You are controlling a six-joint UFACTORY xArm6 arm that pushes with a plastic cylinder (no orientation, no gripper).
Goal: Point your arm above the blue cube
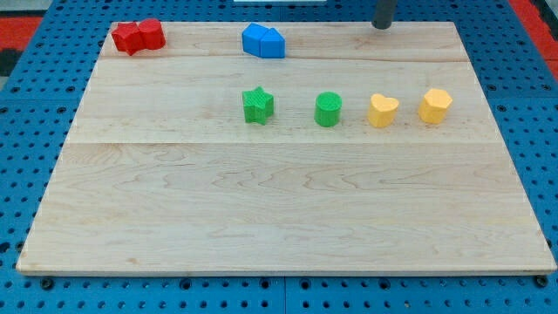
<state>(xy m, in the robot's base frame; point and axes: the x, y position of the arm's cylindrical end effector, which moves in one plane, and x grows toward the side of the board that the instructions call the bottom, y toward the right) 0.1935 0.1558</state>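
Small, light, rigid blue cube (263, 41) upper centre on surface (279, 201); no pincer, tip (382, 26) upper right, push flat side.

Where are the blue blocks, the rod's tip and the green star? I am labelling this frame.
blue blocks (263, 41): camera view, where the two touching blocks meet.
my tip (382, 25): camera view, rod's lower end, right of the blue blocks.
green star (258, 105): camera view, top face.
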